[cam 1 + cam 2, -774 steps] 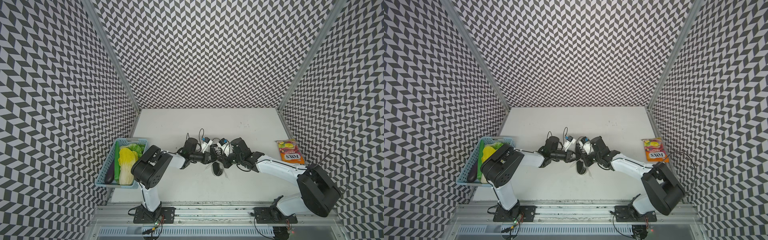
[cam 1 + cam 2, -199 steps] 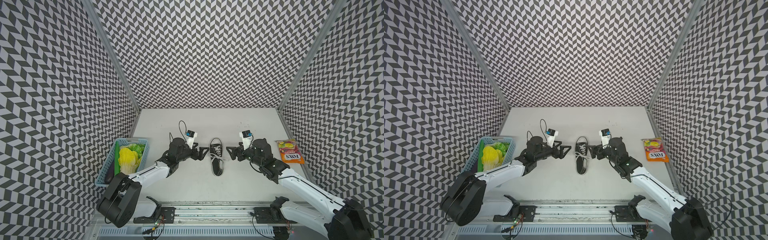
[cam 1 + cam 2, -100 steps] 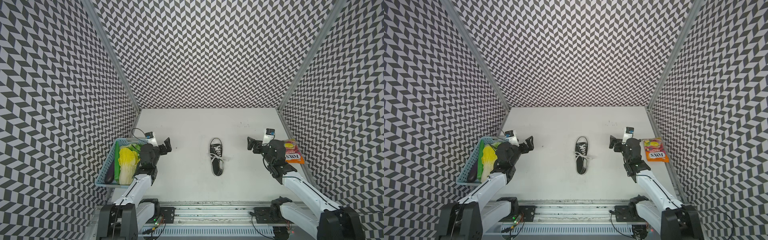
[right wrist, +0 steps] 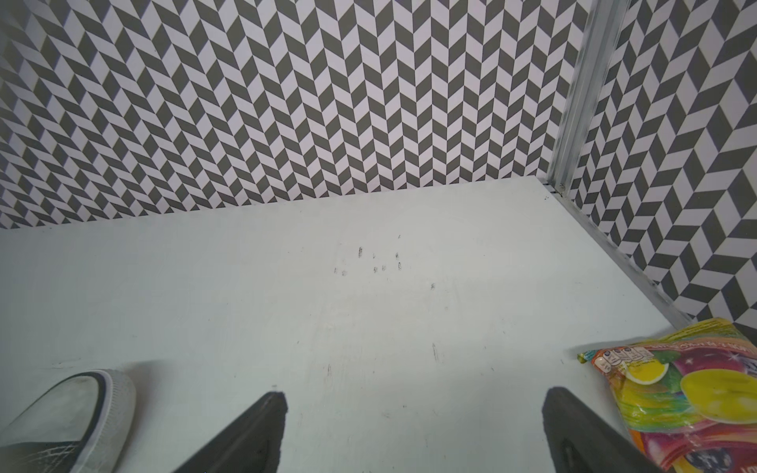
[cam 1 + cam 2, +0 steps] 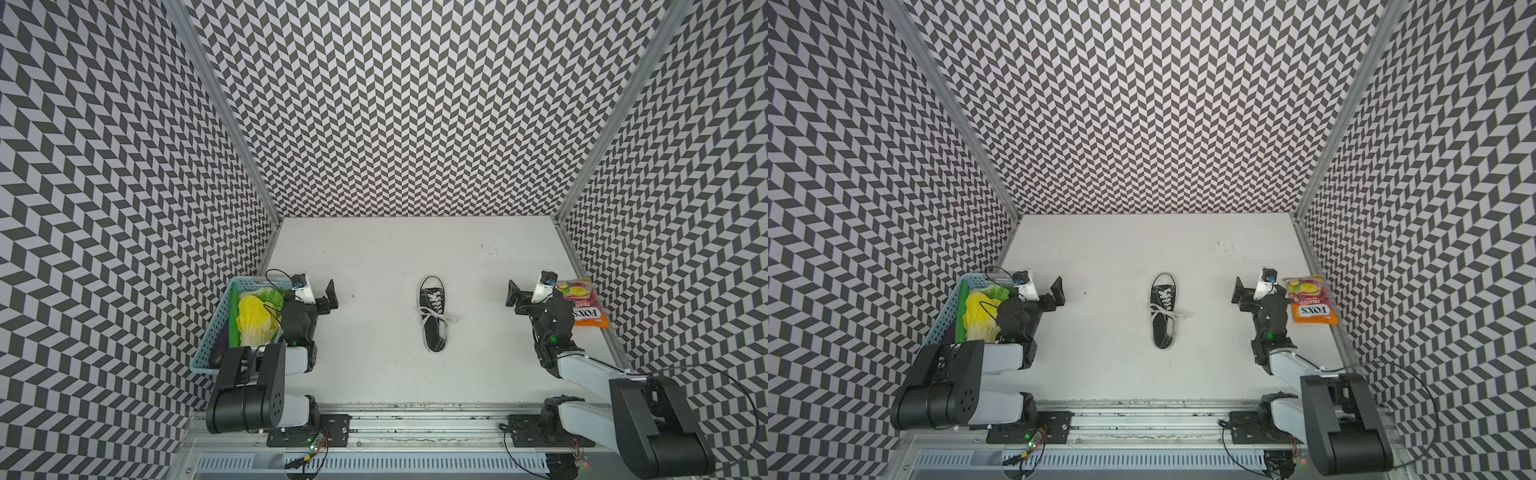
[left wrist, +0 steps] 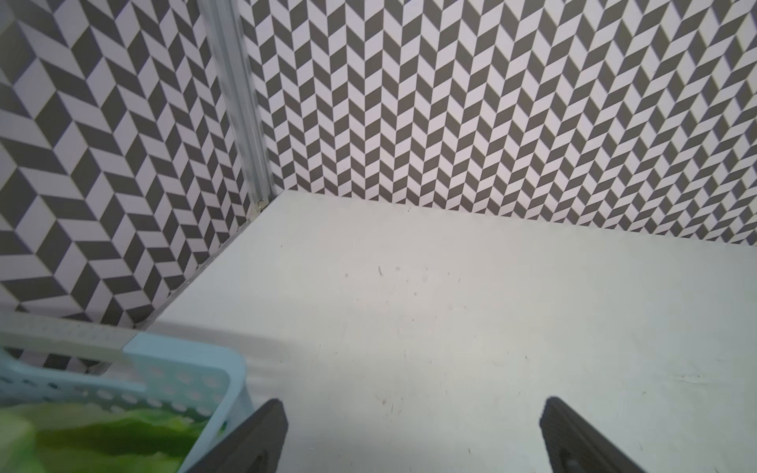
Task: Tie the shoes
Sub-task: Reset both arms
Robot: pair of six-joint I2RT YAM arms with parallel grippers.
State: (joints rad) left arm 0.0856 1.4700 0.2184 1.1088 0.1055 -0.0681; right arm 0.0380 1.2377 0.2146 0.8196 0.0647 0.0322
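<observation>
Black canvas and white rubber: the shoe (image 5: 433, 320) (image 5: 1163, 311) rests sole-down near the middle of the white table (image 5: 395, 249), toe toward the patterned back wall and heel toward the robot's base rail, as seen in both top views. Its white laces (image 5: 436, 314) criss-cross the eyelets and gather over the throat, with strands spreading to either side; whether they form a finished bow cannot be told at this size. The left gripper (image 5: 328, 297) (image 6: 413, 403) is held low over bare table beside a pale blue perforated basket (image 5: 216, 328) (image 6: 184, 368), well apart from the shoe, its jaws spread wide and holding nothing. The basket contains a yellow-green leafy cabbage (image 5: 255, 320). The right gripper (image 5: 513, 295) (image 4: 413, 397) sits on the opposite side of the shoe, jaws likewise wide apart and empty. In the right wrist view the white toe cap (image 4: 82, 401) appears to one side of the fingers and a colourful fruit-candy bag (image 4: 688, 393) (image 5: 582, 305) to the other, the bag lying flat near the side wall.
</observation>
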